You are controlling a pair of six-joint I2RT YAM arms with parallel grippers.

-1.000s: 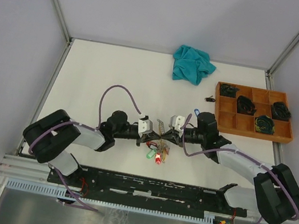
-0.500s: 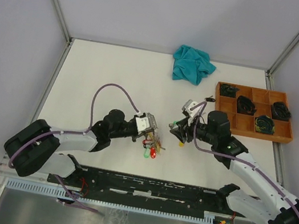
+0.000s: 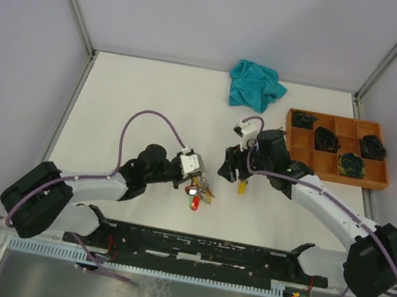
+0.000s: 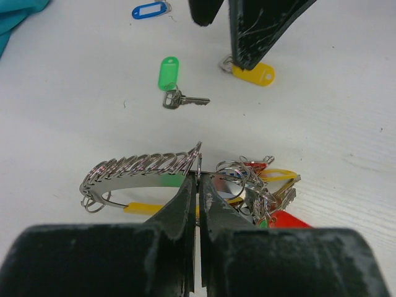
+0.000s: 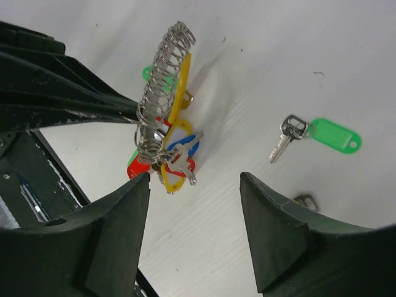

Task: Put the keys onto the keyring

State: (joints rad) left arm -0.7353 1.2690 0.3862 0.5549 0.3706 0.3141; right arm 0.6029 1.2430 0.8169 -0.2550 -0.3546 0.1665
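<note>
My left gripper (image 4: 199, 179) is shut on the thin wire of the keyring (image 4: 142, 170), which carries a row of small split loops. A bunch of keys (image 4: 266, 192) with red and yellow tags hangs from it, low over the table. In the top view the left gripper (image 3: 195, 175) holds this bunch (image 3: 198, 193) at centre. My right gripper (image 5: 195, 185) is open and empty, hovering just right of the keyring (image 5: 164, 80). Loose on the table lie a green-tagged key (image 5: 334, 137), a yellow-tagged key (image 4: 253, 73) beside the right fingers (image 4: 247, 37), and a blue tag (image 4: 150, 10).
A crumpled teal cloth (image 3: 256, 85) lies at the back of the white table. A wooden compartment tray (image 3: 337, 148) with dark items stands at the right. The black rail with the arm bases (image 3: 189, 247) runs along the near edge.
My right gripper has opened and drawn back from the keyring toward the far side of the table. A yellow-tagged key now lies on the table below it. The left gripper shifted slightly with the ring.
</note>
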